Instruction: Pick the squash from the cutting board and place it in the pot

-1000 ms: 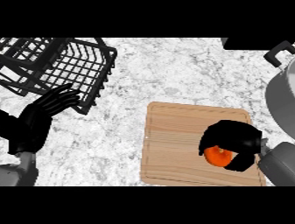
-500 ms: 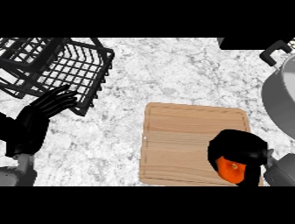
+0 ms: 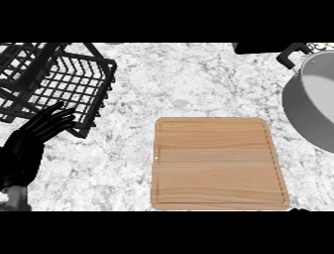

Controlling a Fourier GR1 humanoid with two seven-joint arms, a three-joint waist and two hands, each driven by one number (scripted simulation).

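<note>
The wooden cutting board [image 3: 221,163] lies in the middle of the marble counter with nothing on it. No squash shows anywhere in the view. A big grey pot [image 3: 329,101] stands at the right edge, its inside bare and its black handle [image 3: 292,53] pointing up-left. My left hand [image 3: 29,146] rests open at the lower left, fingers straight and pointing up toward the wire rack. My right hand does not appear in the view.
A black wire dish rack [image 3: 45,82] fills the upper left, just above my left hand. Bare marble counter [image 3: 191,82] stretches between the rack, the board and the pot.
My right hand, curled round the orange squash, slid down and right off the board and out of the view. The board now lies bare. The left hand stayed put.
</note>
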